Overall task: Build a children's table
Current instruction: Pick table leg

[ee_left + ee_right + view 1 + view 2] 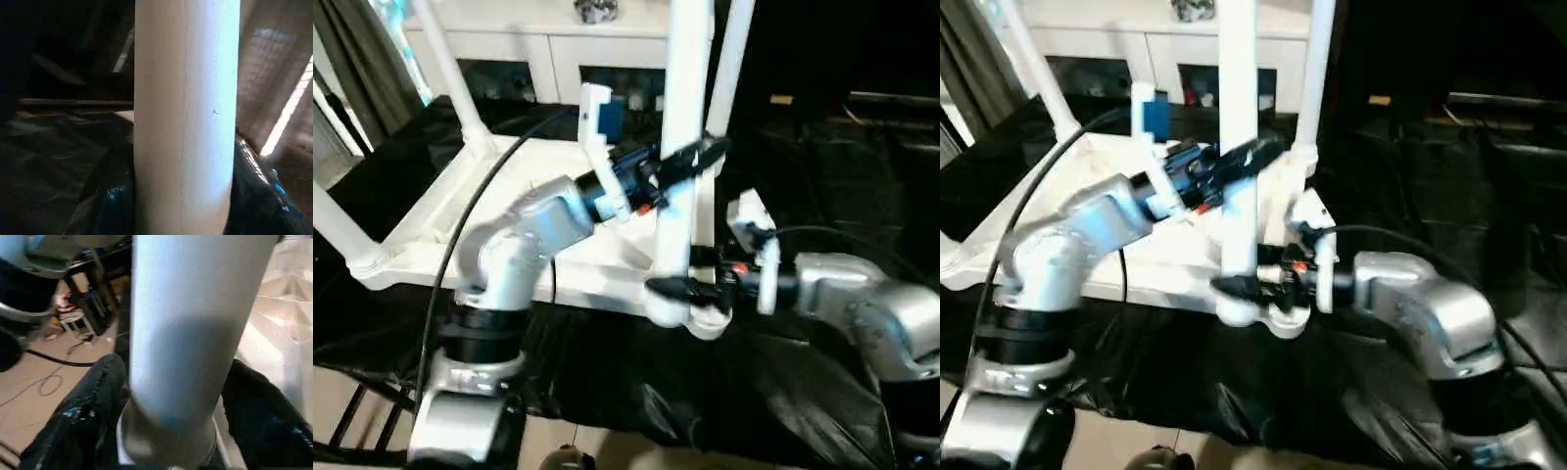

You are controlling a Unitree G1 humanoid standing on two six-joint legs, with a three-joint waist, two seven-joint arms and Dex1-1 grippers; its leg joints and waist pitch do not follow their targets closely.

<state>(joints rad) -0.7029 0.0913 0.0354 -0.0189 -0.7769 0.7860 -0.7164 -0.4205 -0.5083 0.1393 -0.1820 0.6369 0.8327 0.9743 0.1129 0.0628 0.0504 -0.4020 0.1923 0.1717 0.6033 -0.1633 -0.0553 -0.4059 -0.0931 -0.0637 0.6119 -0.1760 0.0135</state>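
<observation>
The children's table lies upside down, its white tabletop resting on a black sheet. A white leg is held upright beside the near right corner socket. My left gripper is shut on this leg at mid-height, and the leg sits tight between its black fingers. Low down, just above the lower end, my right gripper straddles the same leg. Its fingers stand slightly apart from the tube on both sides, so it is open.
Other legs rise from the far left corner, the far right corner and the near left corner. A white cabinet stands behind the table. Black sheeting covers the work surface, and a black cable arcs over my left arm.
</observation>
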